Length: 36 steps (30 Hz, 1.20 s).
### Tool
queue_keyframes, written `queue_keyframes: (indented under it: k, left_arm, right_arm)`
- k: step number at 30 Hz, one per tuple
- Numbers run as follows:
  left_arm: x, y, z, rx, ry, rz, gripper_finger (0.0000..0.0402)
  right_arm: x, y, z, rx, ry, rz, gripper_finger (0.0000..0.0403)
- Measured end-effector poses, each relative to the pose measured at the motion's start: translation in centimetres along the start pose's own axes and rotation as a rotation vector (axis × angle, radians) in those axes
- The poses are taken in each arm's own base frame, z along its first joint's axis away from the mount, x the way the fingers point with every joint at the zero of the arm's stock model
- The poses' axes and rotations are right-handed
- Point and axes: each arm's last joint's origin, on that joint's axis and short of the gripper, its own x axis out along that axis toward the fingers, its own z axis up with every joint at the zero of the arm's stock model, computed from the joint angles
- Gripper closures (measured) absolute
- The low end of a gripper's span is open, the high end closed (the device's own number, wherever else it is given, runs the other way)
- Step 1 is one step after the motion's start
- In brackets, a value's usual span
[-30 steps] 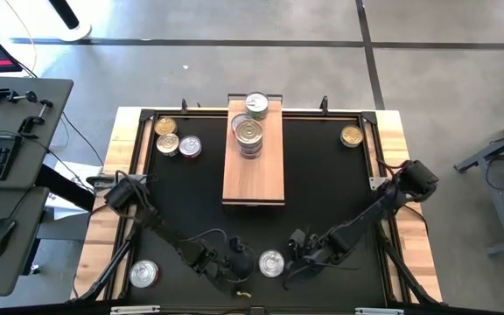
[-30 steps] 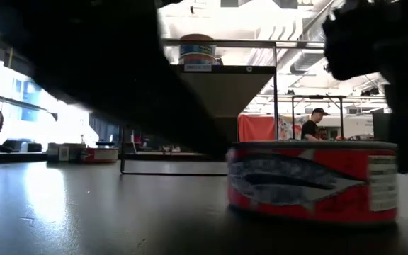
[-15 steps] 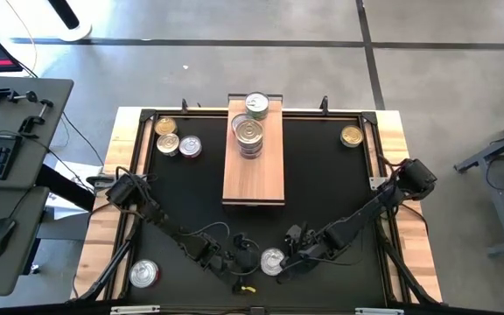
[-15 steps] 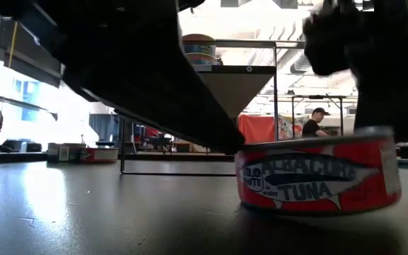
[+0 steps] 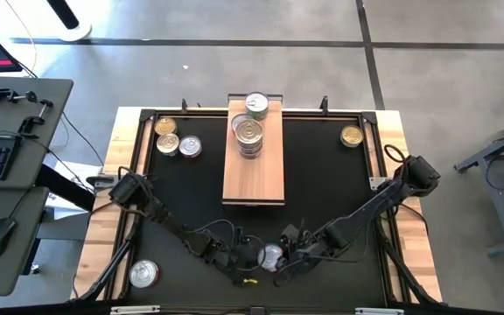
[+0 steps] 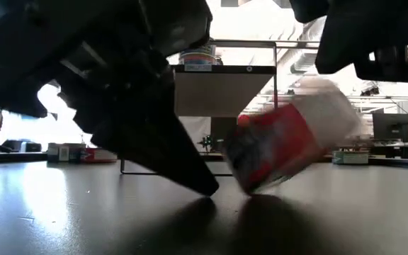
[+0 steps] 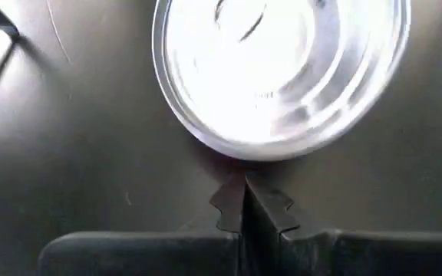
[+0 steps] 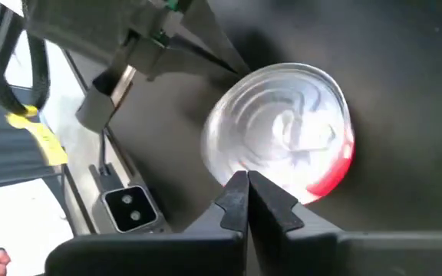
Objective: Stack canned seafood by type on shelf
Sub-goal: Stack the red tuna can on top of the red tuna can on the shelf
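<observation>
Tilting on its rim in the low view, the red-labelled tin (image 6: 289,138) sits between both grippers' closed fingers (image 7: 244,203) near the surface's front edge.

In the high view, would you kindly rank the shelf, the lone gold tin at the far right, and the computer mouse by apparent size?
1. Shelf, clearly largest.
2. Mouse.
3. Gold tin, slightly smaller than the mouse; the mouse sits on a desk at another height, so that ranking is unsure.

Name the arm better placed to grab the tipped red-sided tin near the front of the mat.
Neither clearly: left gripper and right gripper both touch the tilted red-sided silver tin, fingers shut. Either must open first.
</observation>
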Motion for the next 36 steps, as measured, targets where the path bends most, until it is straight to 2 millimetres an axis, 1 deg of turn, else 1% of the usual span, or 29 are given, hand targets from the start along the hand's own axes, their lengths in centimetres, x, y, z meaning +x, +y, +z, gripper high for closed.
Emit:
queue_keyframes:
  k: [8, 10, 12, 15, 17, 21, 24, 30, 36]
  left_arm:
    - [0.6, 1.2, 0.6, -0.026, 0.008, 0.002, 0.0402]
    - [0.3, 1.2, 0.6, -0.025, 0.027, -0.018, 0.0401]
    - [-0.4, 0.6, 0.7, -0.003, 0.024, -0.032, 0.0402]
    - [-1.4, -0.5, 0.6, 0.028, -0.002, -0.045, 0.0401]
    - [-1.7, -1.2, 0.4, 0.033, -0.021, -0.065, 0.0401]
    - [-1.0, -2.0, -0.7, -0.001, -0.008, -0.068, 0.0401]
    - [-0.9, -1.8, -0.4, -0.024, -0.032, -0.059, 0.0401]
    - [-0.4, -0.9, 0.6, -0.006, -0.067, -0.063, 0.0401]
    - [0.3, 0.2, 1.2, -0.008, -0.06, -0.076, 0.0402]
  right_arm:
    - [0.0, -0.1, 0.1, -0.045, -0.021, -0.008, 0.0403]
    - [0.0, -0.4, -0.1, -0.055, 0.002, -0.044, 0.0403]
    - [-0.1, -1.1, -0.7, -0.077, 0.036, -0.103, 0.0403]
    - [0.2, -2.6, -1.2, -0.065, 0.08, -0.188, 0.0403]
    - [0.6, -3.5, -1.3, -0.049, 0.088, -0.198, 0.0403]
    - [1.8, -5.0, -1.4, 0.01, 0.086, -0.147, 0.0403]
    - [2.3, -5.6, -1.5, 0.042, 0.063, -0.118, 0.0403]
    - [2.8, -6.6, -1.5, 0.034, 0.073, -0.149, 0.0403]
    - [3.2, -6.2, -0.8, 0.059, 0.047, -0.099, 0.0403]
